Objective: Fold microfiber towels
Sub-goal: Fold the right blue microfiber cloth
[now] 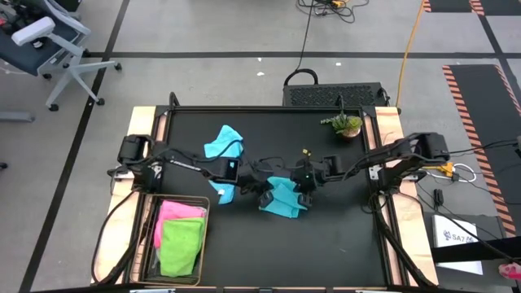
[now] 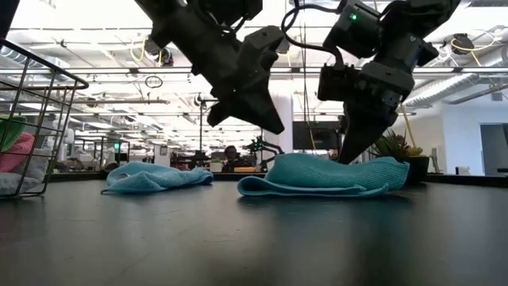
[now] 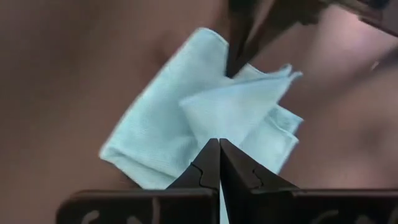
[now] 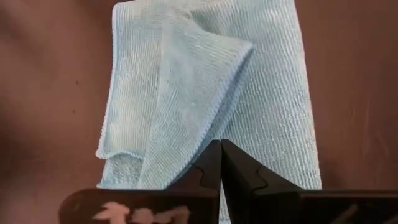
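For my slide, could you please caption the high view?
Both end effectors, left and right, shut over the teal towel at mid-table.

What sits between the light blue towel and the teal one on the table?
Only bare black table, seen in the low view between the light blue towel and the teal towel; the shut left gripper hangs above the teal towel.

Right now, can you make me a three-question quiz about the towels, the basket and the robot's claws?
1. Where is the pink towel?
A) in the wire basket
B) beside the plant
C) under the right claw

2. How many towels lie on the black table, outside the basket?
A) five
B) none
C) two

3. How is the left claw?
A) wide open
B) shut
C) hidden

Answers: 1 A, it lies beside the lime green towel inside the basket. 2 C, a light blue towel and a teal towel. 3 B, its fingers meet.
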